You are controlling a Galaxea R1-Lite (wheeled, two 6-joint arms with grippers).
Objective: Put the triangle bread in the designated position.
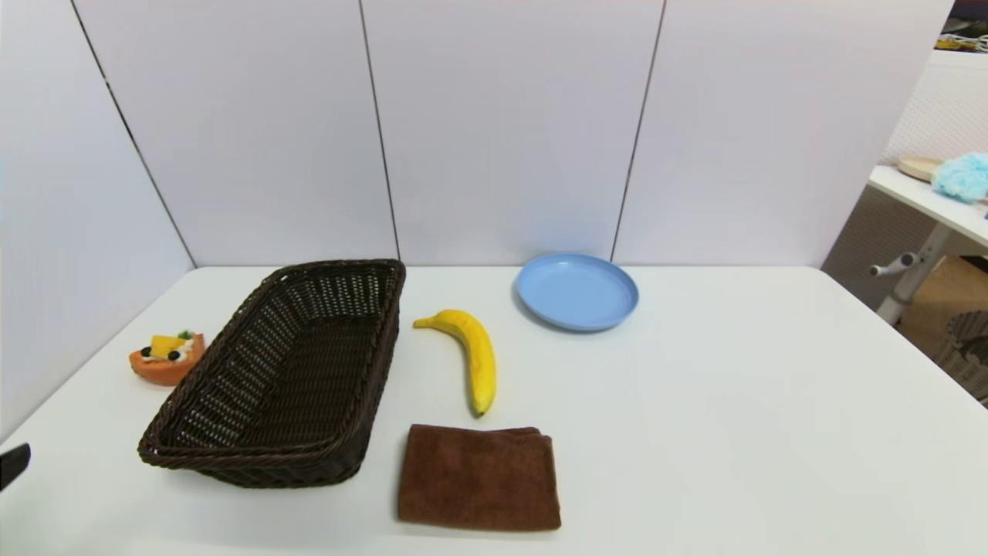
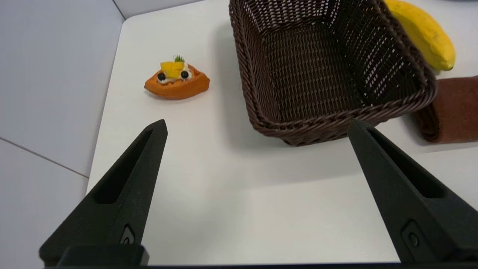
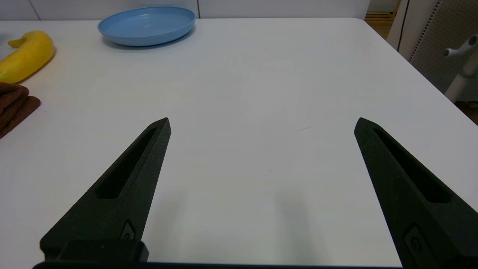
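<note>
The left gripper [image 2: 255, 125] has its two black fingers spread wide and holds nothing, well above the white table [image 1: 733, 401] near the dark brown woven basket [image 1: 285, 378]. The right gripper [image 3: 261, 123] is wide open and empty too. The small orange wedge-shaped triangle bread [image 1: 166, 357] sits just left of the basket. A yellow banana [image 1: 471, 355] lies right of the basket.

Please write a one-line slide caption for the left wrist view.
Open left gripper faces the triangle bread lying beside a wicker basket.
</note>
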